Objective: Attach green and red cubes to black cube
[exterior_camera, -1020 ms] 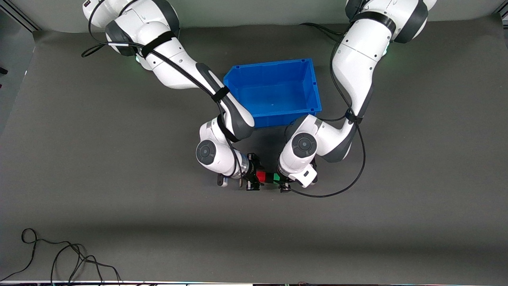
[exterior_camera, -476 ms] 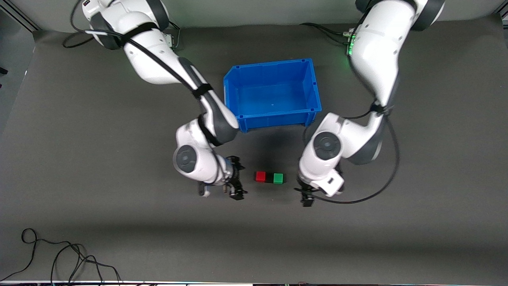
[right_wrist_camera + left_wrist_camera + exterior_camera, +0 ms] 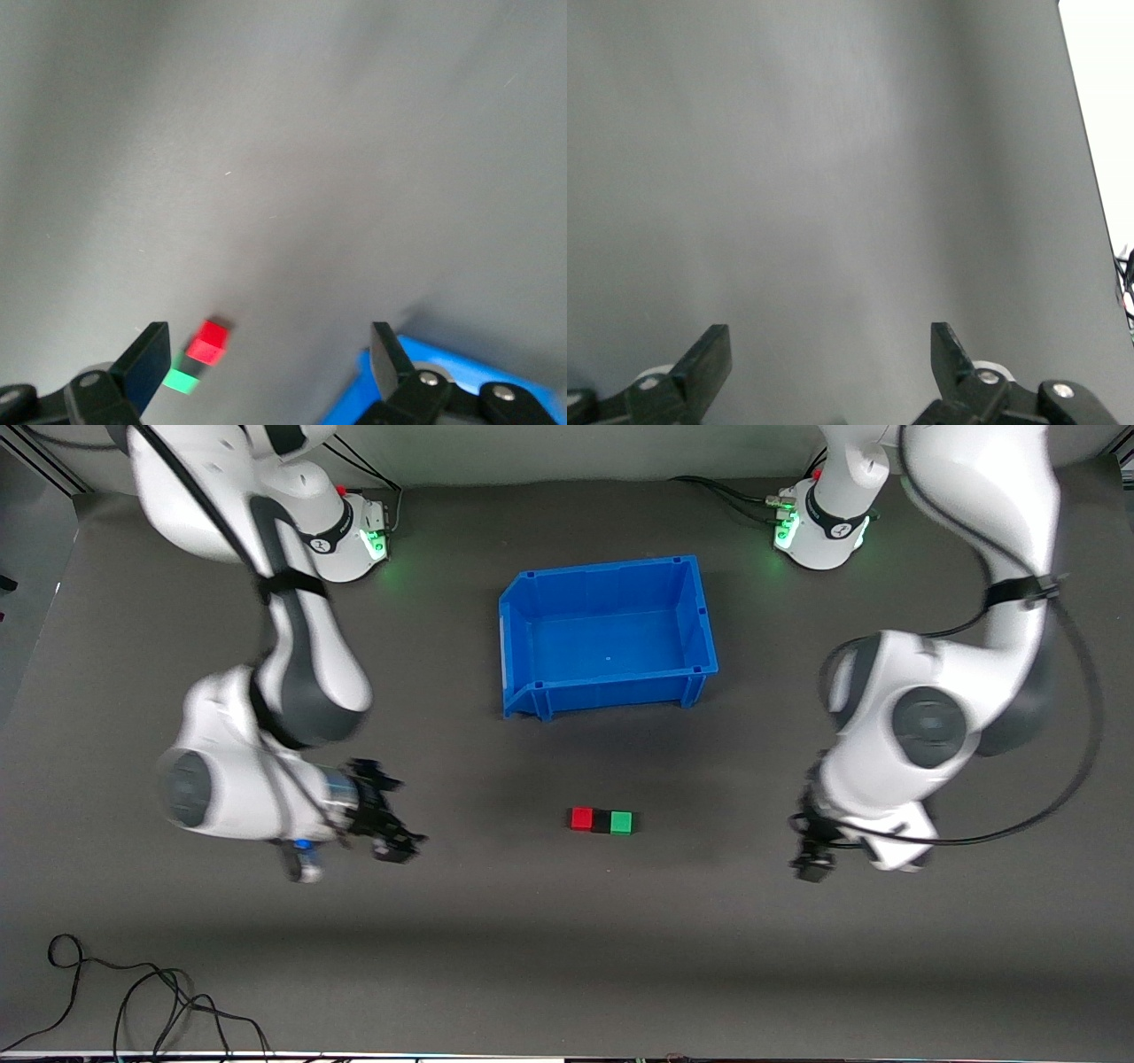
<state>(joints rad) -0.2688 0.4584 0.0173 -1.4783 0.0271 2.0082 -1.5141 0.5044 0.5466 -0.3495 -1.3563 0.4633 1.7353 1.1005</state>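
A red cube [image 3: 581,819], a black cube [image 3: 601,821] and a green cube [image 3: 622,823] lie joined in one row on the grey table, nearer to the front camera than the blue bin [image 3: 608,635]. The black cube is in the middle. My right gripper [image 3: 396,841] is open and empty, up over the table toward the right arm's end. Its wrist view shows the red cube [image 3: 209,341] and green cube [image 3: 181,382] far off. My left gripper [image 3: 808,861] is open and empty over the table toward the left arm's end; its wrist view shows only bare table [image 3: 833,195].
The blue bin stands open and empty between the arms' bases and the cubes; its corner shows in the right wrist view [image 3: 461,372]. A black cable [image 3: 133,1001] lies at the table's front edge at the right arm's end.
Both grippers have let go of the cube row and pulled apart, each toward its own end of the table. The joined cubes stay in place.
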